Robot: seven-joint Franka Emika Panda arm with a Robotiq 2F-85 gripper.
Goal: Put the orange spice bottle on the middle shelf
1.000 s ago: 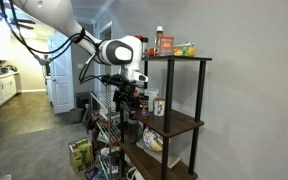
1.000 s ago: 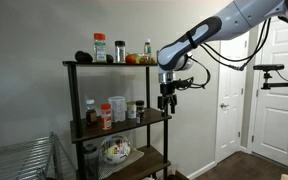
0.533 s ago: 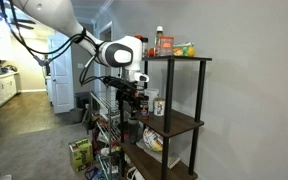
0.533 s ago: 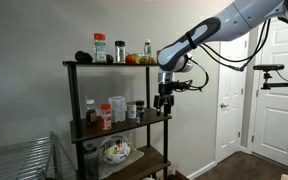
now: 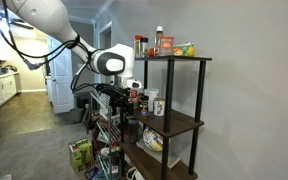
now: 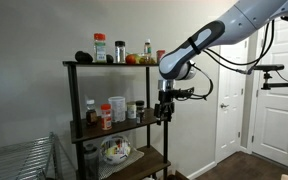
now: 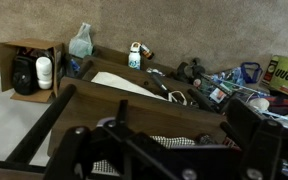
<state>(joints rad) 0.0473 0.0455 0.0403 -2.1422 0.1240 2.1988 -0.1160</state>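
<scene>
The arm (image 6: 216, 32) reached down from high on the door side and bent at its white wrist, so the gripper (image 6: 165, 116) hung pointing downward just off the open end of the three-tier rack (image 6: 76, 105), level with the middle shelf (image 6: 124, 124). In the wrist view its dark fingers (image 7: 79, 150) stood spread wide with nothing between them.

The orange spice bottle (image 6: 106, 116) seemed to stand on that middle shelf, well away from the gripper toward the far end, though it was small and hard to make out. A white jar (image 6: 117, 108), a light-topped can and one little dark-topped jar (image 6: 136, 108) stood between it and the gripper, and a dark bottle (image 6: 89, 110) stood beyond it.

Above the gripper, the top shelf (image 6: 114, 64) carried a row of bottles and jars. Below it, a bowl (image 6: 115, 150) sat on the lowest board.

Under the gripper, the wrist view showed a cardboard box (image 7: 6, 50) holding a white bottle (image 7: 44, 70) and a dark round thing, with floor clutter beside it.
</scene>
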